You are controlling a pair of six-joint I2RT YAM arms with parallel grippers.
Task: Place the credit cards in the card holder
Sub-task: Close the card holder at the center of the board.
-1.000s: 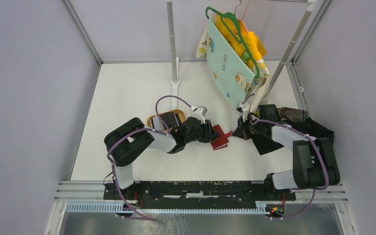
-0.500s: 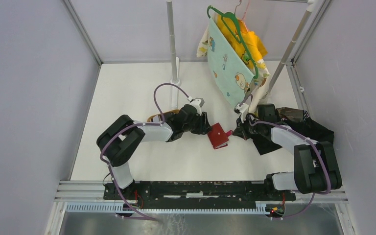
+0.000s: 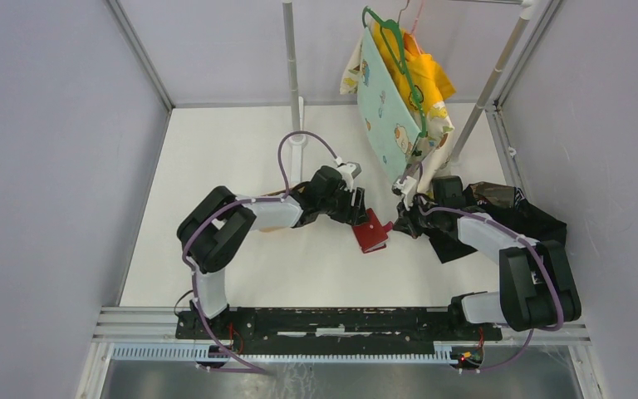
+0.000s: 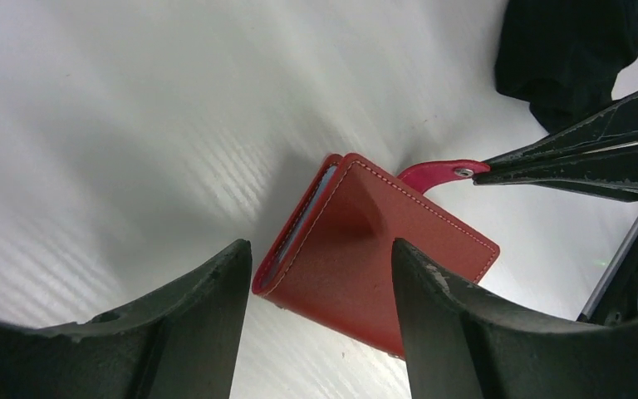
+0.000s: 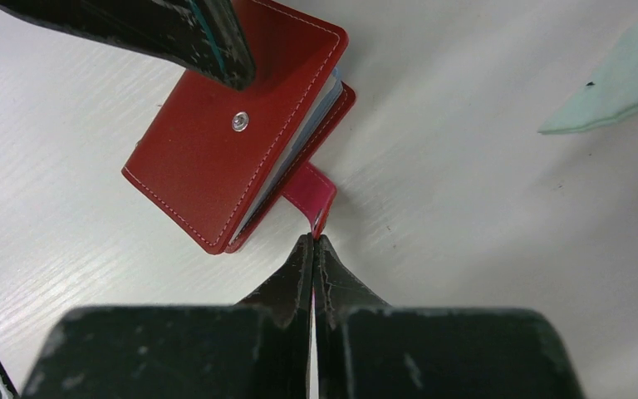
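Note:
The card holder [image 3: 371,233] is a red folded wallet, tilted on the white table between the two arms. Its covers are nearly together, with grey-blue lining [image 5: 320,108] showing at the edge. My right gripper [image 5: 313,239] is shut on the holder's red snap tab [image 5: 316,195]; in the top view the right gripper [image 3: 399,223] sits just right of the wallet. My left gripper [image 4: 320,249] is open and straddles the card holder [image 4: 382,266] from the left. One of its fingers [image 5: 208,41] reaches over the upper cover. The credit cards are hidden.
A black cloth [image 3: 511,212] lies under the right arm. A mint printed cloth [image 3: 395,100] on a green hanger and a yellow garment [image 3: 428,71] hang from the rack at the back. A pole base [image 3: 296,140] stands behind the left arm. A sliver of tan tray [image 3: 289,194] shows by the left arm.
The left gripper pulled back from the wallet, opened wider and came back over it. The wallet stayed tilted. The hanging cloth swung.

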